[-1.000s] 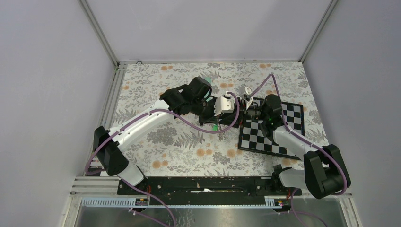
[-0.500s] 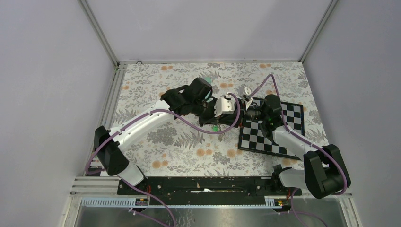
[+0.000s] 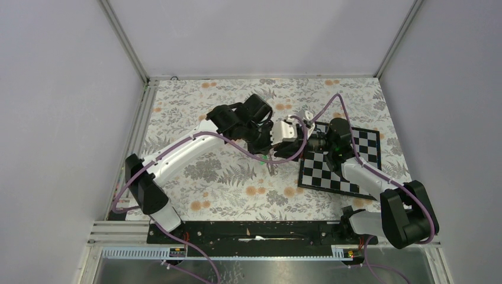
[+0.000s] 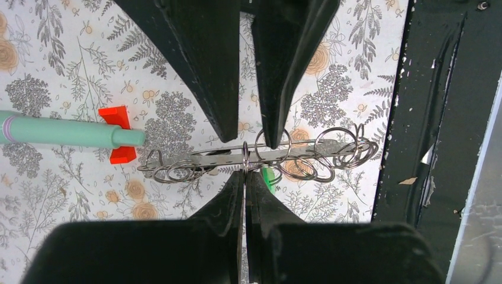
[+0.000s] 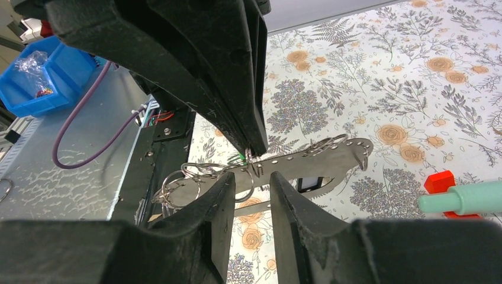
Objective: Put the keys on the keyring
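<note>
I'm swinging the left arm rightward.
Left gripper point(image 4: 244, 175) is pinching the keyring point(image 4: 204, 160) shut; right gripper point(image 5: 250, 177) is hanging slightly parted.

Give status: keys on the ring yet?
Done: nothing confirmed. In hand: left claw pinches the keyring; right claw is open around it. To do: green key shows behind the keyring, threading unclear; dark key unseen.

I've got a floral tablecloth point(image 3: 201, 177) over the table, with a black-and-white chessboard point(image 3: 321, 173) lying on its right side. A teal stick point(image 4: 59, 131) (red piece point(image 4: 121, 116) near one end) lies on the cloth. A blue bin point(image 5: 35, 83) sits beyond the table's edge.
</note>
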Controlling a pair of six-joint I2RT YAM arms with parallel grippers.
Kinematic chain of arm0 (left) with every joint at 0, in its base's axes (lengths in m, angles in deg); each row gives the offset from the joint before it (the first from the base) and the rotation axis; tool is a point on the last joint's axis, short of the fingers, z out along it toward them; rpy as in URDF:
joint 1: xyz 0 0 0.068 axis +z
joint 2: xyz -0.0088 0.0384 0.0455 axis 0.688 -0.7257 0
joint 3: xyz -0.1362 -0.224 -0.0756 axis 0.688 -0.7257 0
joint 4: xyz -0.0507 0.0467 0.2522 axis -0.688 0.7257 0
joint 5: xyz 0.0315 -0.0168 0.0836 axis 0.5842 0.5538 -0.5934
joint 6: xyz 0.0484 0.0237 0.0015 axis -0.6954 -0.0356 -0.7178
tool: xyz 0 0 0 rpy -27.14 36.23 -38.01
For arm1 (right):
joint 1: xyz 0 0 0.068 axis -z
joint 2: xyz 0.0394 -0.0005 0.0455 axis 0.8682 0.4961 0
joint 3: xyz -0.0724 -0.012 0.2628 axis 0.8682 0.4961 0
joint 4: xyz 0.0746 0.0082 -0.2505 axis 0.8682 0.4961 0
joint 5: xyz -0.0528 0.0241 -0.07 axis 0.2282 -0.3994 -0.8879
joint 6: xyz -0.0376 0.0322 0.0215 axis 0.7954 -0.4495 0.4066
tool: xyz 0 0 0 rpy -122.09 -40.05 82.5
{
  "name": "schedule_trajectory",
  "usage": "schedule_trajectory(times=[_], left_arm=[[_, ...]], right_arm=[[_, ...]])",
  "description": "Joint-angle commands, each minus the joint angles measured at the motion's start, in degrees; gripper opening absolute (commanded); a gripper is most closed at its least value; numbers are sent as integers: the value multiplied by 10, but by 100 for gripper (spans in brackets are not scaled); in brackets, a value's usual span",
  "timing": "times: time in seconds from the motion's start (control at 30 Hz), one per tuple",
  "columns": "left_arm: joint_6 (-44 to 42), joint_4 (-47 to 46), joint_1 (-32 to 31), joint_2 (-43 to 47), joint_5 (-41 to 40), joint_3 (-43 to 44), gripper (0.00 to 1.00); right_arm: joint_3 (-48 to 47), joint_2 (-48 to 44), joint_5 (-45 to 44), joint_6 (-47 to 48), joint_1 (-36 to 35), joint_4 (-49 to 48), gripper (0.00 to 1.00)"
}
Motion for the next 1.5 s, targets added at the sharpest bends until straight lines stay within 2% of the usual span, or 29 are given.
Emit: schedule_trajectory(times=[0.0, 0.57, 0.8, 0.97, 1.2, 1.47], left_arm=[[26, 23, -7, -13, -34, 59, 0], [41, 187, -16, -96, -109, 220, 0], [26, 207, -16, -102, -122, 232, 0], [22, 193, -16, -96, -99, 218, 0], [9, 101, -15, -46, -47, 144, 0], [14, 77, -15, -38, -4, 133, 0]], right_arm=[[-8, -13, 2, 14, -4, -7, 36], [25, -4, -35, -34, -2, -98, 37], [39, -1, -61, -61, 3, -139, 37], [46, 3, -76, -87, 7, -178, 37], [53, 2, -83, -121, 11, -216, 37], [60, 7, -79, -144, 12, -248, 37]])
